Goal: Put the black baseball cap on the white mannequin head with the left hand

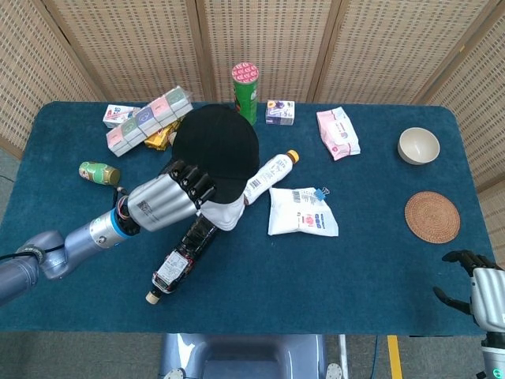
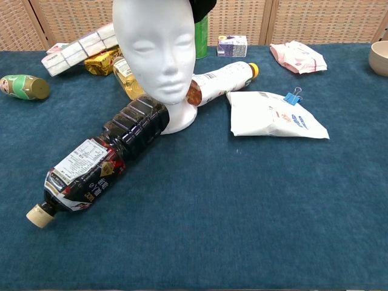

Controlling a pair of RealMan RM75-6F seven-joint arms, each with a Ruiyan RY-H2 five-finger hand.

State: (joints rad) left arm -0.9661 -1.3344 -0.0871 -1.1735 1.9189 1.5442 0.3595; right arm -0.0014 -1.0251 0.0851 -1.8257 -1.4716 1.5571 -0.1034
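The black baseball cap [image 1: 215, 148] is just above the top of the white mannequin head [image 1: 226, 212], of which only the lower face and base show in the head view. My left hand [image 1: 168, 200] is at the cap's near left edge, and its fingers [image 1: 192, 178] grip the cap's rim. In the chest view the mannequin head [image 2: 154, 54] stands upright facing the camera, and a bit of the cap [image 2: 202, 7] shows at its upper right. The left hand does not appear in that view. My right hand [image 1: 478, 286] hangs off the table's near right corner, holding nothing, fingers apart.
A dark bottle [image 1: 183, 253] lies against the mannequin's base. A white bottle [image 1: 269, 175] and a white pouch [image 1: 301, 212] lie to its right. Boxes [image 1: 148, 118], a green can [image 1: 245, 87], a small jar [image 1: 98, 172], a bowl [image 1: 418, 145] and a coaster [image 1: 432, 216] stand around.
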